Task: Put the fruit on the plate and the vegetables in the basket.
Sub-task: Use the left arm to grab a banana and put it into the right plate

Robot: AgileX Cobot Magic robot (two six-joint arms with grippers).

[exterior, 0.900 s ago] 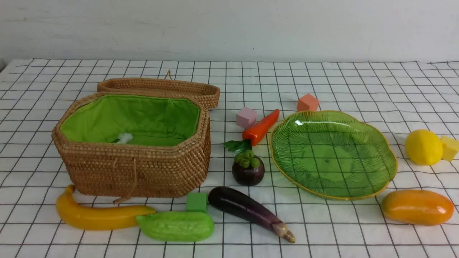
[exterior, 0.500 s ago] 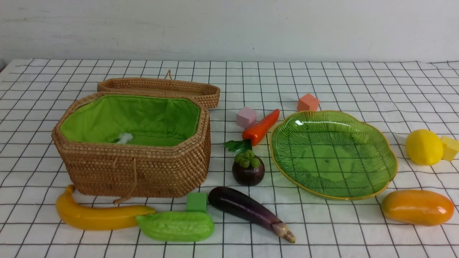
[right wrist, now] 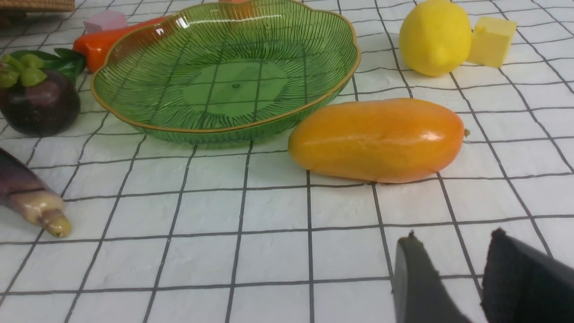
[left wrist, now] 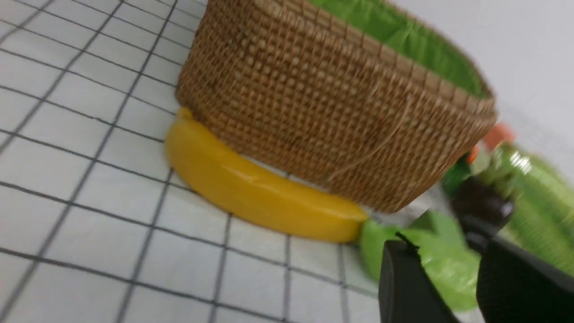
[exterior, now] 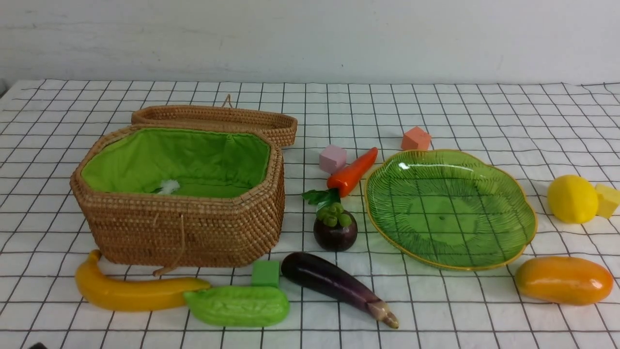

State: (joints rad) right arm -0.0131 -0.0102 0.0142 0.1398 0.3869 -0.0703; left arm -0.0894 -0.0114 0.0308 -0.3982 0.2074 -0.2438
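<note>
The left gripper (left wrist: 444, 253) is hovering part-open and empty near the banana (left wrist: 255, 193), which is lying just beside the wicker basket (left wrist: 314, 103); the right gripper (right wrist: 453, 244) is hovering likewise, part-open and empty, near the mango (right wrist: 376, 139) lying beside the green plate (right wrist: 215, 131).

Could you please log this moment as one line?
plate: empty | basket: open | left pincer: open, empty | right pincer: open, empty, near mango

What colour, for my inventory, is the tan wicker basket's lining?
Bright green lining; best in front view.
</note>
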